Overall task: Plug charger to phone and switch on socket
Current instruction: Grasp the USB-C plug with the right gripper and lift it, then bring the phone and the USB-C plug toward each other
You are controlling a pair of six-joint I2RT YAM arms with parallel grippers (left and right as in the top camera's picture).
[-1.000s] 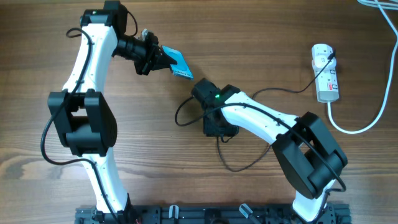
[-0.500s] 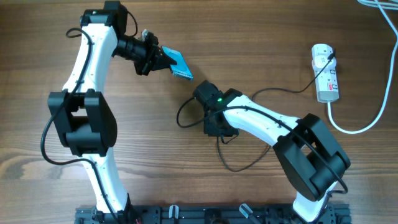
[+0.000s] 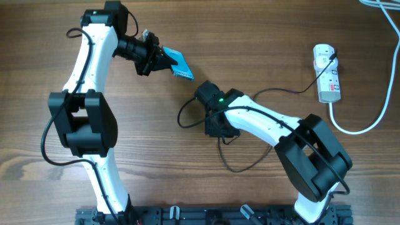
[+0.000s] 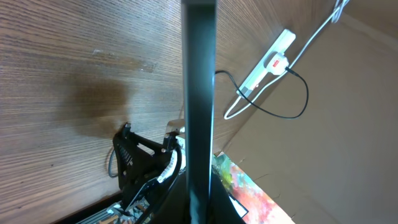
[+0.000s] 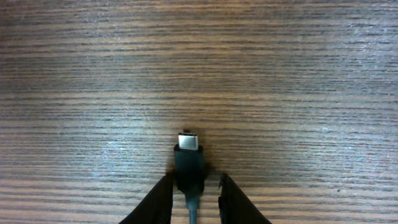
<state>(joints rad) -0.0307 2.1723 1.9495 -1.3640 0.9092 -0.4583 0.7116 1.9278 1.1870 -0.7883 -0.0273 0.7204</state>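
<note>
My left gripper (image 3: pixel 165 59) is shut on the phone (image 3: pixel 180 64), holding it tilted above the table. In the left wrist view the phone (image 4: pixel 199 93) shows edge-on as a dark upright bar between the fingers. The charger's black cable (image 3: pixel 289 91) runs from the socket (image 3: pixel 327 75) to my right gripper (image 3: pixel 204 94). In the right wrist view the charger's plug (image 5: pixel 188 160) lies on the wood, metal tip pointing away. My right gripper (image 5: pixel 195 182) stands narrowly open around it. One finger (image 5: pixel 159 198) touches the plug's side; a small gap shows at the other finger (image 5: pixel 239 200).
The socket's white cord (image 3: pixel 369 124) curves along the right edge of the table. Slack black cable loops (image 3: pixel 236 166) lie beside and below the right arm. The left wrist view shows the right arm (image 4: pixel 142 168) low on the table and the socket (image 4: pixel 273 57) far off.
The right arm's wrist dipped slightly. The left arm and the phone have not moved.
</note>
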